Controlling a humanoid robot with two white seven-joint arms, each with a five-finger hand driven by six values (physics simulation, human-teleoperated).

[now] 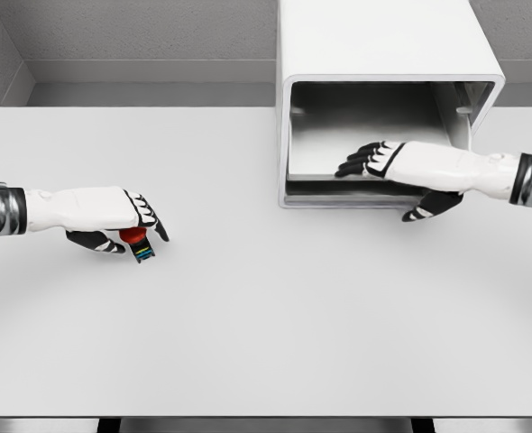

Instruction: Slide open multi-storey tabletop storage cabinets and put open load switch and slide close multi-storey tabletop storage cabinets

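Here, near to far:
Counter (266, 343): white, bare in front.
Left robot hand (113, 221): fingers still open around the load switch (138, 242) (red top, blue-black base), low over the counter's left side.
Right robot hand (401, 171): fingers extended flat, holding nothing, reaching into the open drawer (365, 185).
Storage cabinet (383, 54): white, far right.

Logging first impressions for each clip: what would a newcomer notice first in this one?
The white storage cabinet at the table's far right, its drawer open and empty, with the right hand reaching across its front edge. Then, at the left, the left hand with fingers still open over a small red-topped load switch.
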